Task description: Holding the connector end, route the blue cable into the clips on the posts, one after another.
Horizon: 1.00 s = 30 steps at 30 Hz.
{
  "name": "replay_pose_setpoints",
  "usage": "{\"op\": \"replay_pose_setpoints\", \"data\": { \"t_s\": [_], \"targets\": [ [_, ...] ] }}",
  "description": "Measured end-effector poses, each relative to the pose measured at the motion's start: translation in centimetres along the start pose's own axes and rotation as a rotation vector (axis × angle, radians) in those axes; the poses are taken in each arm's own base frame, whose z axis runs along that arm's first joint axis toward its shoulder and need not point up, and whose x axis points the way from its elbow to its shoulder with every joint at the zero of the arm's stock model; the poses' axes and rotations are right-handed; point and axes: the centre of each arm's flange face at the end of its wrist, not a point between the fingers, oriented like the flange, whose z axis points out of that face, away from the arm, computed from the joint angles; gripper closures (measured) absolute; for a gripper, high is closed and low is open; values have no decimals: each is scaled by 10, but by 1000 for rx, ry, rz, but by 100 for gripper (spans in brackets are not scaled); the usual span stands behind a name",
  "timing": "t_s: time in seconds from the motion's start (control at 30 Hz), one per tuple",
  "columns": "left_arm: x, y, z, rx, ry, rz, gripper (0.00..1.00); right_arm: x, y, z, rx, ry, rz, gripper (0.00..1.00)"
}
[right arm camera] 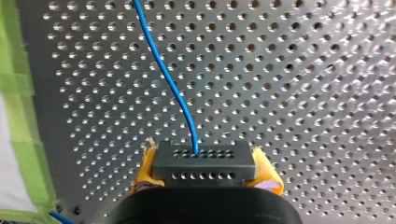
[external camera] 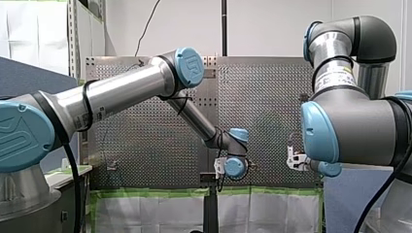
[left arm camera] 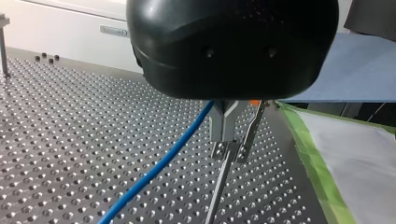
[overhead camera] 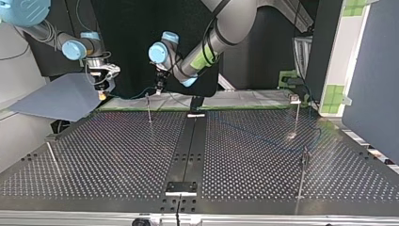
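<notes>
Right claw (external camera: 293,155), front view: low at the view's right, by the green tape (external camera: 145,192) edging the perforated table (external camera: 272,97); grip too small to read from here. Left claw (external camera: 221,172) near the view's middle, well apart from the right one.

Top view: right claw at the far left, yellow at its tip. Left claw right of it, apparently just beside the top of a thin post (overhead camera: 148,107) at the table's far edge.

Left wrist view: black body of the left claw above a post with a clip (left arm camera: 229,151) on top. From under that body the blue cable (left arm camera: 154,172), passing beside the clip and running nearer over the holes. Spread or pressed together: cannot tell.

Right wrist view: yellow pads (right arm camera: 144,170) pressed on both sides of the black connector (right arm camera: 203,165), pinching it. From the connector's far face the blue cable, curving away over the table.
</notes>
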Motion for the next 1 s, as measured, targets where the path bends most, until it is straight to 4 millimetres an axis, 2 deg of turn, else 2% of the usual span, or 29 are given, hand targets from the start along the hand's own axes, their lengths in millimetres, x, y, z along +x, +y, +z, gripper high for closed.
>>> {"op": "replay_pose_setpoints", "data": {
  "t_s": [0.17,0.7,0.87,1.0],
  "targets": [
    [-4,4,5,-8,-5,-12,100,6,3,5,4,19,7,100],
    [-8,37,28,-29,-5,-52,100,15,-4,18,40,73,43,100],
    [-5,46,34,-25,-3,-67,100,17,-3,21,39,81,42,100],
    [5,52,39,-17,3,-77,100,17,-4,22,38,84,41,100]
  ]
}}
